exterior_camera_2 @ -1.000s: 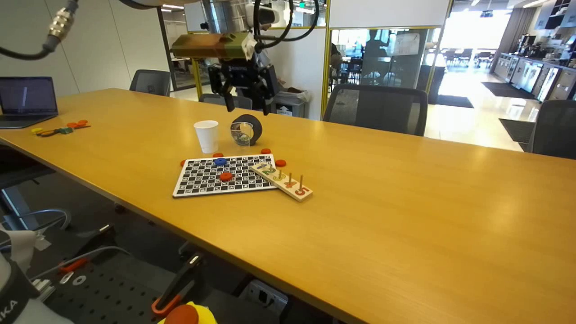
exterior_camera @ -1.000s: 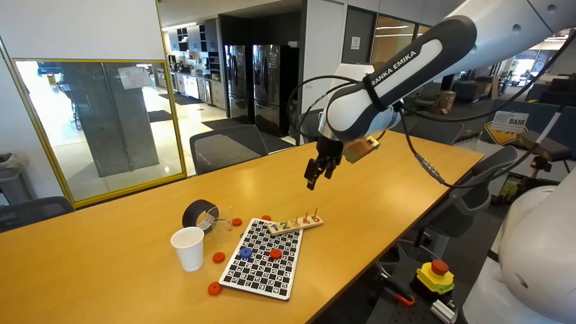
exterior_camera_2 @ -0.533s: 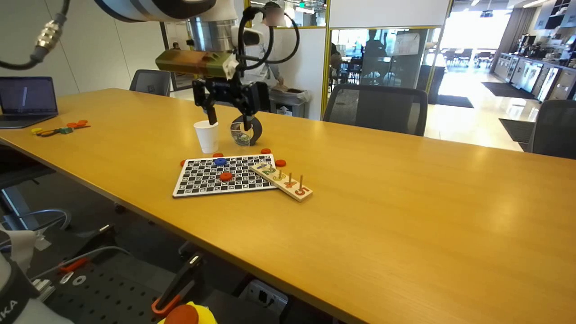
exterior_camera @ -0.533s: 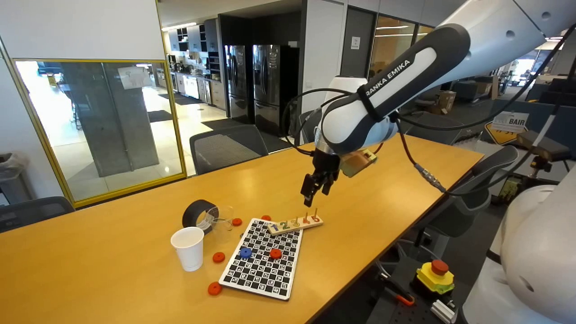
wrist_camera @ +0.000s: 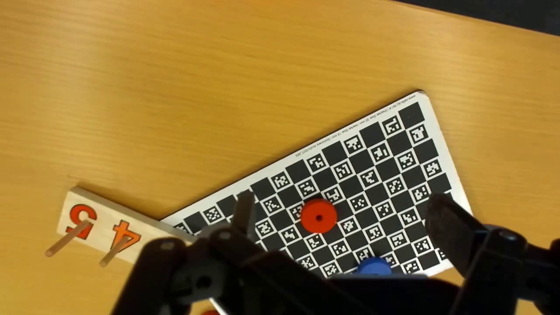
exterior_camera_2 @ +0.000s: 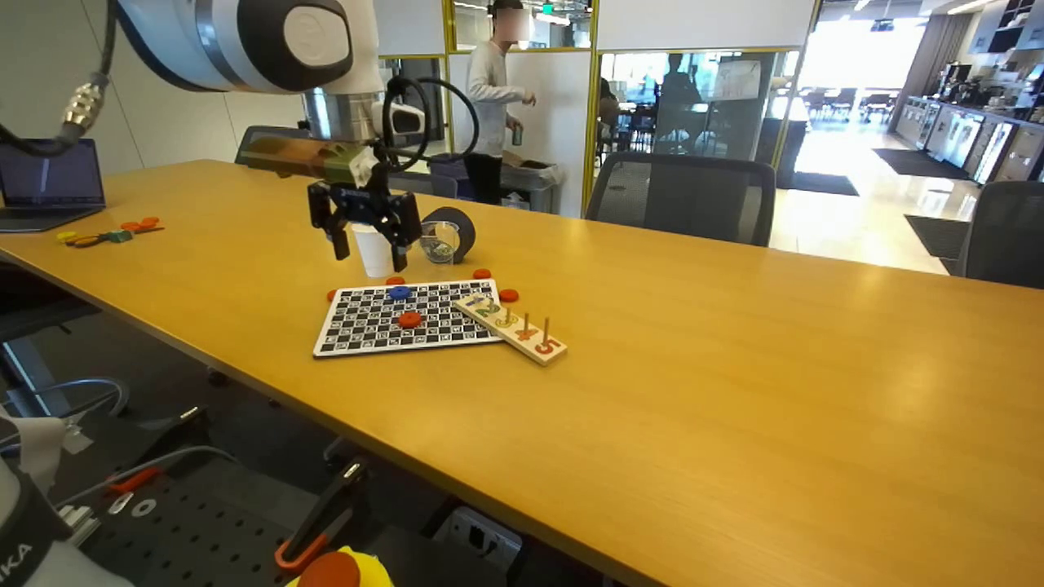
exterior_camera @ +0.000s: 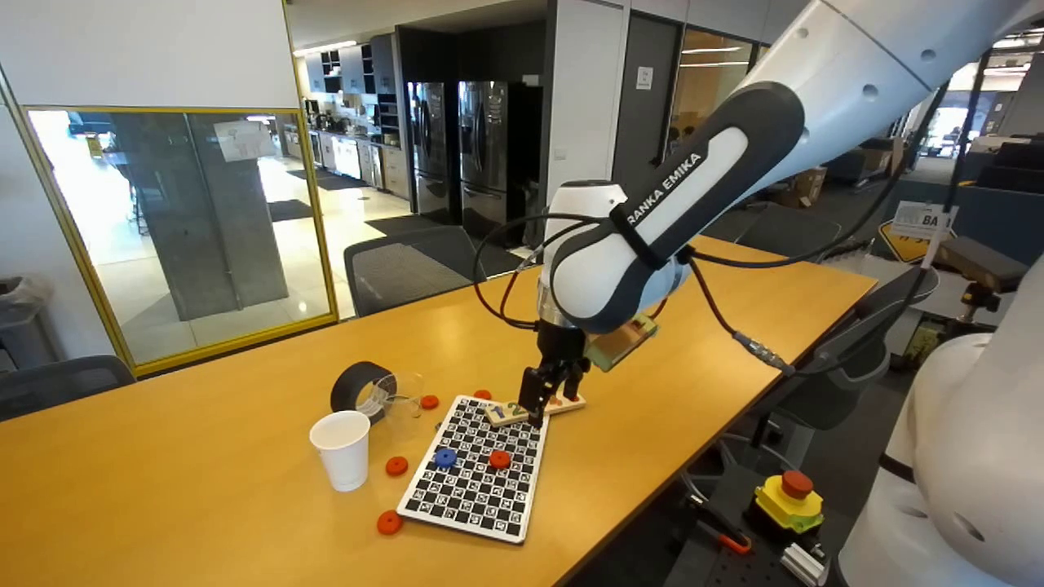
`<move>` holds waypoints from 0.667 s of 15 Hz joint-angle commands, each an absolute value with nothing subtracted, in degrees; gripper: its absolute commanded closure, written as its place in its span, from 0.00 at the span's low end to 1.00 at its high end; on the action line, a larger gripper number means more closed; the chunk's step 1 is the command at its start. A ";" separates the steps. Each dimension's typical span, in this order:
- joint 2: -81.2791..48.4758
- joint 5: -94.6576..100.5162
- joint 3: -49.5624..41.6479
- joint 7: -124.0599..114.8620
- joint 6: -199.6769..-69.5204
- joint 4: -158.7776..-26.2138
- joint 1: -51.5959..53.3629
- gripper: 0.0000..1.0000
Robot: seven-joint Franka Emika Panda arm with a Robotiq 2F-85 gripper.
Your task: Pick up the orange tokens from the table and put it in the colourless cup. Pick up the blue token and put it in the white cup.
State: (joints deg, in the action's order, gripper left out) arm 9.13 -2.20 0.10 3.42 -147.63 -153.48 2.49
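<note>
Several orange tokens lie about: one (wrist_camera: 318, 216) on the checkered board, others such as this orange token (exterior_camera: 396, 465) and this orange token (exterior_camera_2: 509, 295) on the table (exterior_camera_2: 734, 391). The blue token (exterior_camera: 445, 458) also rests on the board; my gripper hides part of it in the wrist view. Upright beside the board stands the white cup (exterior_camera: 341, 452), partly covered by a finger in an exterior view. The see-through colourless cup (exterior_camera_2: 440, 244) is close to it. Above the board hangs my gripper (wrist_camera: 341, 199), open, its fingers apart with nothing held; the board's orange token shows between them, lower down.
The checkered board (exterior_camera: 473, 497) lies flat, with a numbered wooden peg board (exterior_camera_2: 538, 346) over one corner; its pegs stick up. A black tape roll (exterior_camera: 351, 387) stands against the colourless cup. A laptop (exterior_camera_2: 49, 183) sits at the table's far end.
My gripper has come down and across toward the checkered board, staying open. The tokens and cups have not moved. A person has come into view in the background.
</note>
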 commanded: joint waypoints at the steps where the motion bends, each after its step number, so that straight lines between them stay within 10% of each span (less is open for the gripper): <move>1: 2.98 -1.86 2.06 -1.96 -152.85 -151.33 2.67 0.00; 10: -12.57 -0.07 1.45 -6.10 -162.55 -144.27 2.91 0.00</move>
